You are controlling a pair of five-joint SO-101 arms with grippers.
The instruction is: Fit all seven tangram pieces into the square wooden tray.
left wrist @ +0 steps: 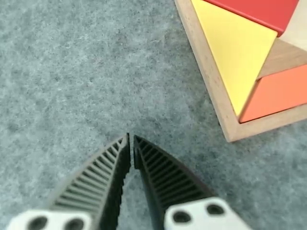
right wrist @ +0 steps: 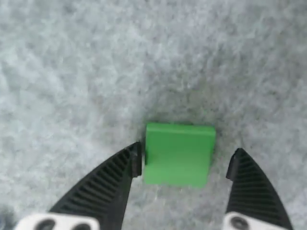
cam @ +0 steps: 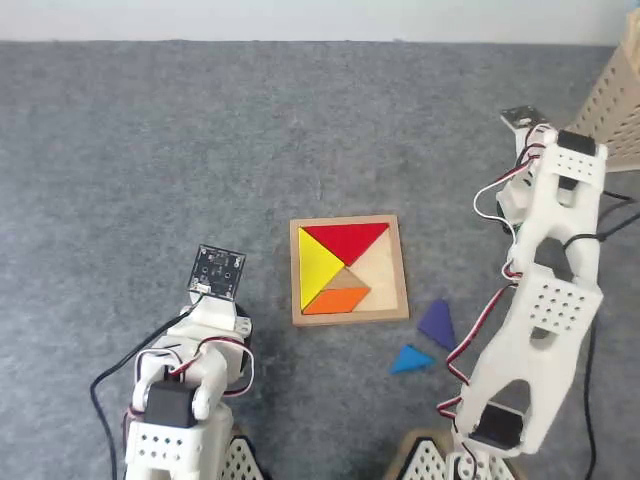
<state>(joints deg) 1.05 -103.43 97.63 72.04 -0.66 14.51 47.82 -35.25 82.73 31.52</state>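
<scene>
The square wooden tray point(cam: 296, 275) lies mid-table and holds a red triangle point(cam: 345, 240), a yellow triangle point(cam: 316, 266) and an orange piece point(cam: 336, 299). A purple triangle point(cam: 437, 322) and a blue triangle point(cam: 410, 359) lie on the carpet to its right. My right gripper point(right wrist: 187, 151) is open, low over a green square point(right wrist: 178, 153) that sits between its fingers; one fingertip point(right wrist: 135, 153) is at the square's edge. My left gripper point(left wrist: 130, 139) is shut on nothing, just off the tray's corner point(left wrist: 207, 62) beside the yellow triangle point(left wrist: 235, 48).
Grey carpet covers the table. A pale perforated basket stands at the far right edge, near the right arm point(cam: 545, 300). The left arm point(cam: 190, 390) sits at the near left, left of the tray.
</scene>
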